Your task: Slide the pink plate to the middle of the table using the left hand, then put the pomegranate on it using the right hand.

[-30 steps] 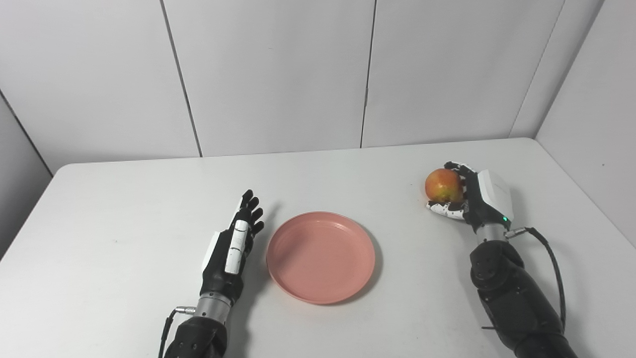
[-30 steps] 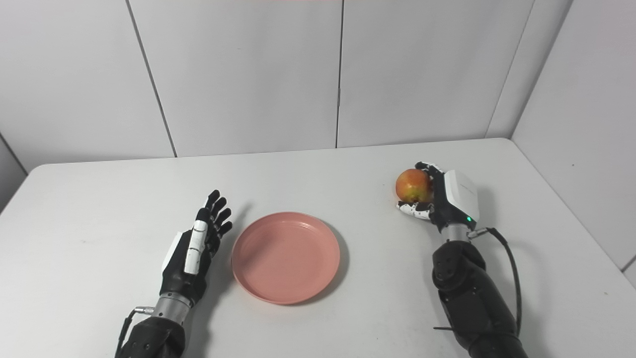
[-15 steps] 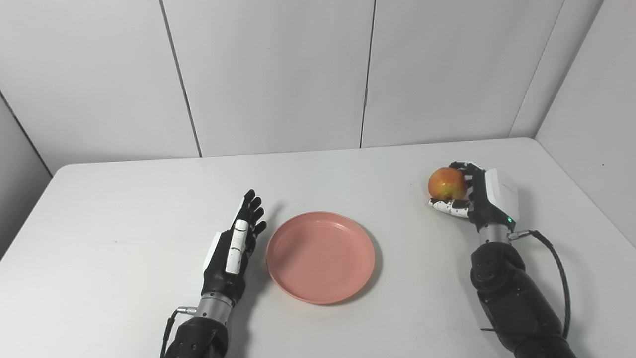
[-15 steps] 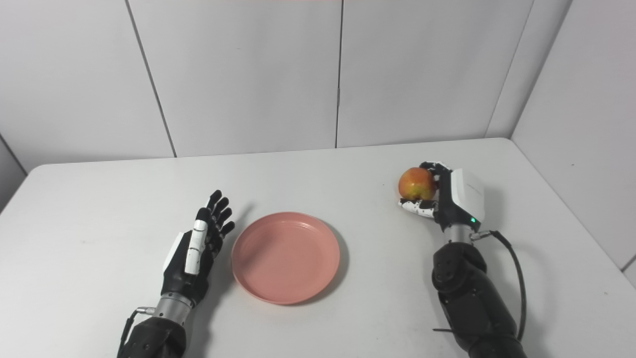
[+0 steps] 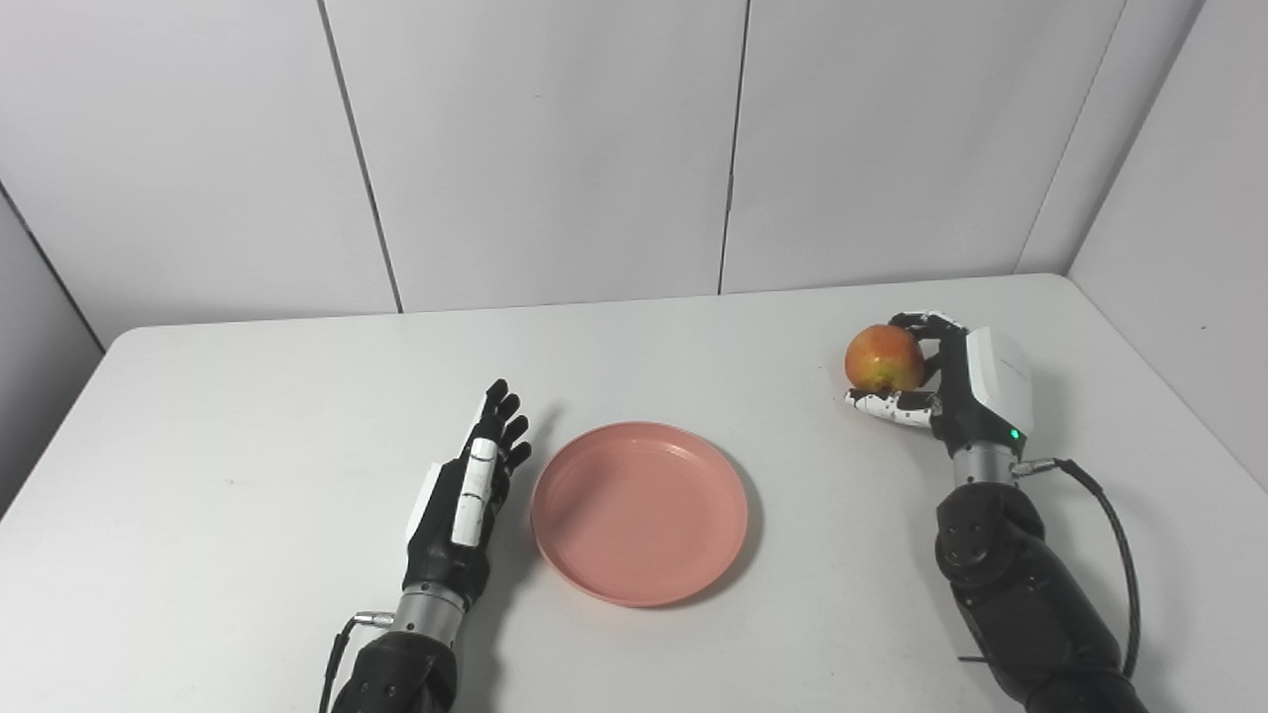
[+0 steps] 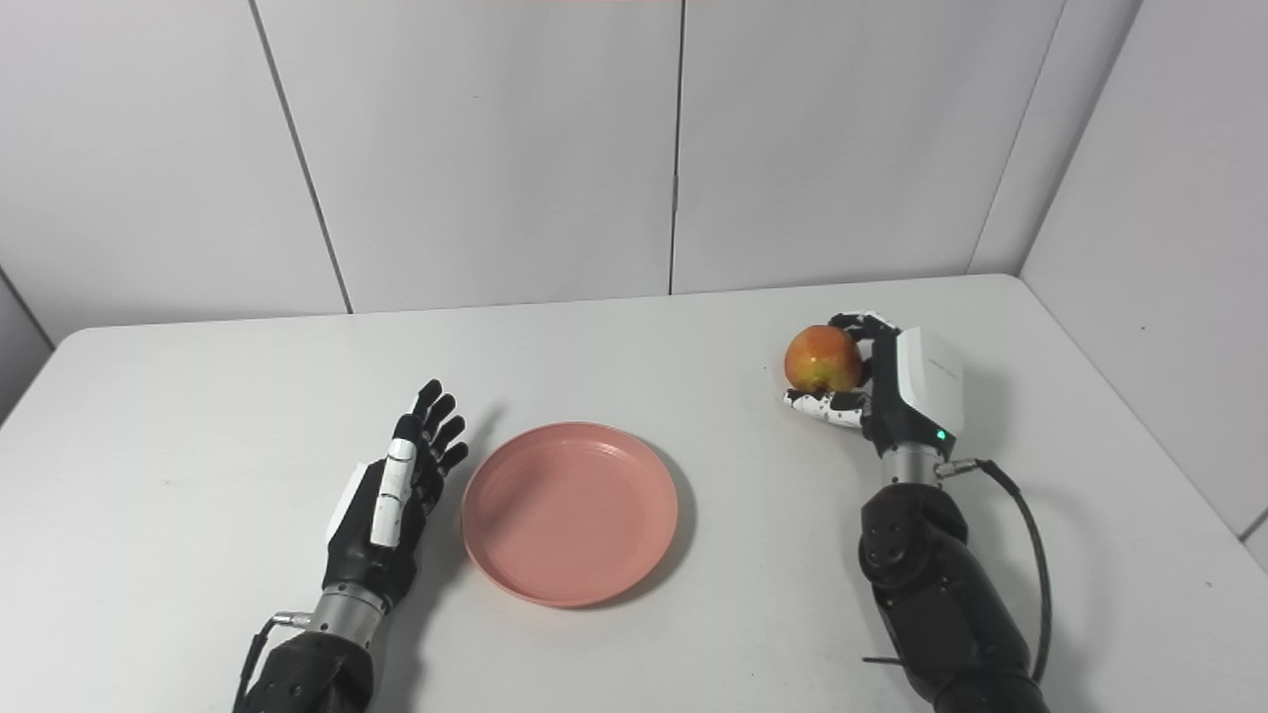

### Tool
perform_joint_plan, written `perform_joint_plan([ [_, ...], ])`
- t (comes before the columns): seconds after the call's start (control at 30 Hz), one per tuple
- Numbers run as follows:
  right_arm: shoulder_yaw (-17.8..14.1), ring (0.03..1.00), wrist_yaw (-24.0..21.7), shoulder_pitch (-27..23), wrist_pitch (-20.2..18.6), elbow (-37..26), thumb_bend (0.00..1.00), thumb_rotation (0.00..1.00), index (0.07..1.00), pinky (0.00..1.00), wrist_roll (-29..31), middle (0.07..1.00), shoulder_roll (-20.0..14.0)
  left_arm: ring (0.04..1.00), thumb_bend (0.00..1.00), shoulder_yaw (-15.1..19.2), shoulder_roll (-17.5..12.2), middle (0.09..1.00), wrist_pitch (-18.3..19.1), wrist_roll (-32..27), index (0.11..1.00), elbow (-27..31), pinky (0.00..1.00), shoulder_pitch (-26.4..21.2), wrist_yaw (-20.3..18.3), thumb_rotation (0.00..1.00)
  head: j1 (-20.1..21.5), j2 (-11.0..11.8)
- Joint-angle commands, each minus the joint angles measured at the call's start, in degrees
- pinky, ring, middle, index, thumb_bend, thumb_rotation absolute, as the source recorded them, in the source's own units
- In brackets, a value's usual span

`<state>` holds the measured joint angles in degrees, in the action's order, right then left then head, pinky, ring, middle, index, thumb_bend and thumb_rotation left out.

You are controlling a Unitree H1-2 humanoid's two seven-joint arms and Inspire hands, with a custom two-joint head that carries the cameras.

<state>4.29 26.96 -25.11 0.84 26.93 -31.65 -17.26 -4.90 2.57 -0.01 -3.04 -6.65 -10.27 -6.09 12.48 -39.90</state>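
The pink plate lies flat near the middle of the white table, with nothing on it. My left hand rests just left of the plate's rim, open, fingers straight and pointing away from me. At the right, my right hand is shut on the red-yellow pomegranate, thumb under it and fingers over its far side. The fruit is held a little above the tabletop, well to the right of the plate.
White panel walls close the table at the back and on the right. A black cable loops from my right wrist over the table's right side. Bare tabletop lies between plate and fruit.
My right hand has lifted the pomegranate slightly and turned it a little toward the plate. The left hand and the plate have stayed where they were.
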Motion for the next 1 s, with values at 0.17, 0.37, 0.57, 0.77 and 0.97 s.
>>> perform_joint_plan([
  [0.17, -0.8, 0.312, 0.3, -1.5, 6.9, -5.7, 0.51, 0.0, 0.52, 0.22, 2.6, 0.411, -0.1, 0.985, 0.63, 0.0, 1.0, 1.0, -1.2, -0.2, 1.0, 0.7, 0.96, -2.1, 0.3, 1.0, -0.3, 0.1],
  [0.37, -0.6, 0.351, -2.0, -0.4, 7.3, -10.0, 0.52, 0.0, 0.52, 0.26, 3.6, 0.435, 0.4, 0.991, 0.62, 0.0, 1.5, 1.0, -1.5, -0.5, 1.0, -0.1, 0.97, -2.7, 0.3, 1.0, -0.6, 0.2],
  [0.57, -0.6, 0.391, -5.0, 1.1, 6.4, -14.5, 0.52, 0.0, 0.514, 0.3, 4.3, 0.451, 1.7, 0.994, 0.64, -0.6, 1.6, 1.0, -2.0, 0.8, 1.0, -0.9, 0.97, -3.0, 0.9, 1.0, -1.0, 0.6],
  [0.77, -0.2, 0.371, -8.2, 2.2, 6.3, -17.5, 0.52, 0.0, 0.519, 0.27, 5.7, 0.446, 3.4, 1.0, 0.64, -0.8, 1.8, 1.0, -2.7, 1.0, 1.0, -1.5, 0.99, -3.2, 0.9, 1.0, -1.2, 0.8],
  [0.97, 0.5, 0.394, -9.8, 2.8, 8.0, -18.3, 0.52, 0.0, 0.511, 0.3, 5.8, 0.457, 4.5, 0.999, 0.64, -1.5, 1.8, 1.0, -2.2, 2.5, 1.0, -1.1, 0.97, -3.2, 1.3, 1.0, -1.6, 1.0],
])
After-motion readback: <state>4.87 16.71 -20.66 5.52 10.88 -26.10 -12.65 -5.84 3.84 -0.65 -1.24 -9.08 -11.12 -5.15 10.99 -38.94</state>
